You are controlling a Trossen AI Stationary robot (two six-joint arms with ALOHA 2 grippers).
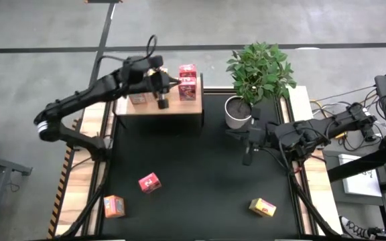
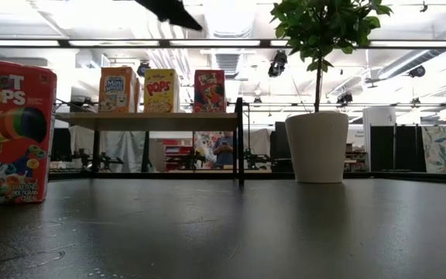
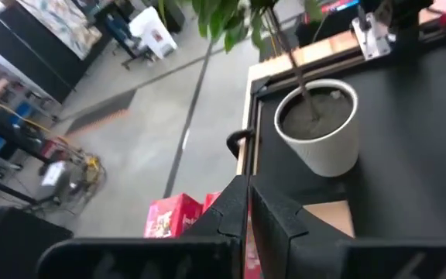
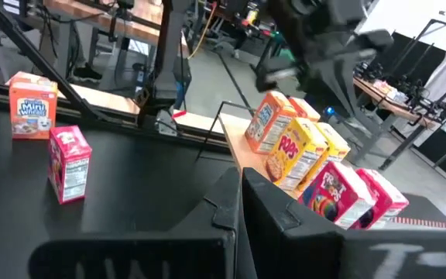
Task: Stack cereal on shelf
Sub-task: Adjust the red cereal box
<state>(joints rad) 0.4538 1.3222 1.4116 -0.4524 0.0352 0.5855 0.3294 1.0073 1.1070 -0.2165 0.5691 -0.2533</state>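
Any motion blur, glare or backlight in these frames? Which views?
Right wrist view: the left arm's gripper above the shelf is smeared by motion, while the cereal boxes stay readable. Left wrist view: the floor beyond the table is soft and streaked. Low view: bright ceiling lights backlight the plant, and the tabletop carries a dull sheen. High view: even light, no harsh shadows.
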